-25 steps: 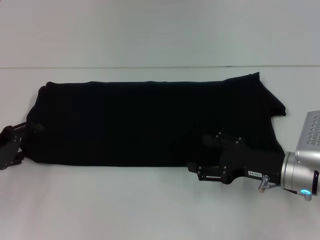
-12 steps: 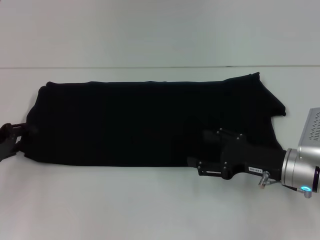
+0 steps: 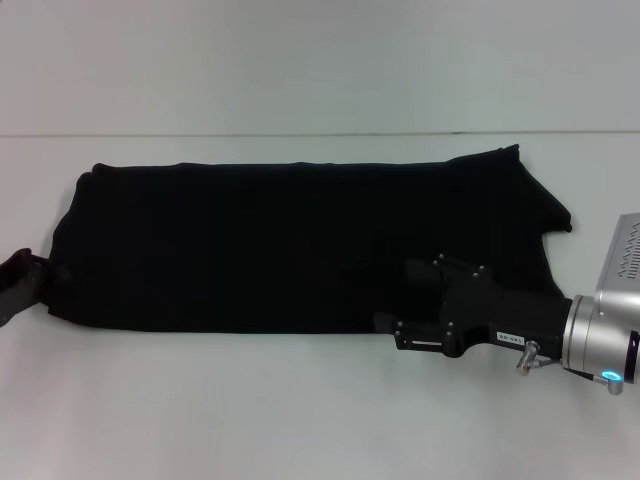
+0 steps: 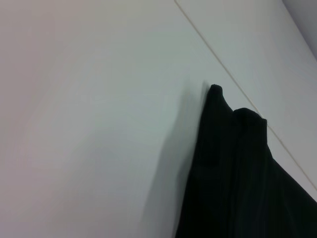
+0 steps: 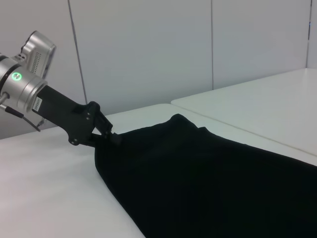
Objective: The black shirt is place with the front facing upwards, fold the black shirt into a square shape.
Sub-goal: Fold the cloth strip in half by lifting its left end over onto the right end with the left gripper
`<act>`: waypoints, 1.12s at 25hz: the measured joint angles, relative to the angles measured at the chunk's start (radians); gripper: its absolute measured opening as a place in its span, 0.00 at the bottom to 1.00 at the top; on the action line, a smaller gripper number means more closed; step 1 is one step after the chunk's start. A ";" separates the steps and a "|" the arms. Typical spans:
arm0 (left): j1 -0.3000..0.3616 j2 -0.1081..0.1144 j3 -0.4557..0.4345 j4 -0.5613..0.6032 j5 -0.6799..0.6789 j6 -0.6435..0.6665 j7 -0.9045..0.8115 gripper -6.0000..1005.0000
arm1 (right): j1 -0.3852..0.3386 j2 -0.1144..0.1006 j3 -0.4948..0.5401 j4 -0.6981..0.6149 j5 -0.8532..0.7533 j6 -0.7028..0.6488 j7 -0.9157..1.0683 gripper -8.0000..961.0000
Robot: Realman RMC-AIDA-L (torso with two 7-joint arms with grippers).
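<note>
Shirt [image 3: 300,245] folded long, soft black cloth

a white table [image 3: 300,400] carries everything, its pale top crossed by a thin seam running side to side behind the cloth. the black shirt [image 3: 260,245] lies directly on it, spread wide from left to right as a long folded band, one corner jutting out at the far right
</note>
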 joint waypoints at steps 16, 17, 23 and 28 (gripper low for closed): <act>0.003 0.013 -0.007 0.021 0.024 0.009 -0.008 0.01 | 0.000 0.000 0.000 0.000 0.014 -0.004 0.000 0.96; 0.006 0.016 -0.008 0.029 0.027 0.011 -0.015 0.01 | 0.000 0.000 0.000 0.000 0.018 -0.004 0.000 0.96; 0.031 0.029 -0.020 0.076 0.052 0.020 -0.043 0.01 | -0.007 -0.001 0.000 -0.002 0.049 -0.023 0.000 0.96; 0.025 0.046 -0.087 0.090 0.122 0.032 -0.050 0.01 | -0.010 -0.003 0.000 -0.003 0.051 -0.029 0.000 0.96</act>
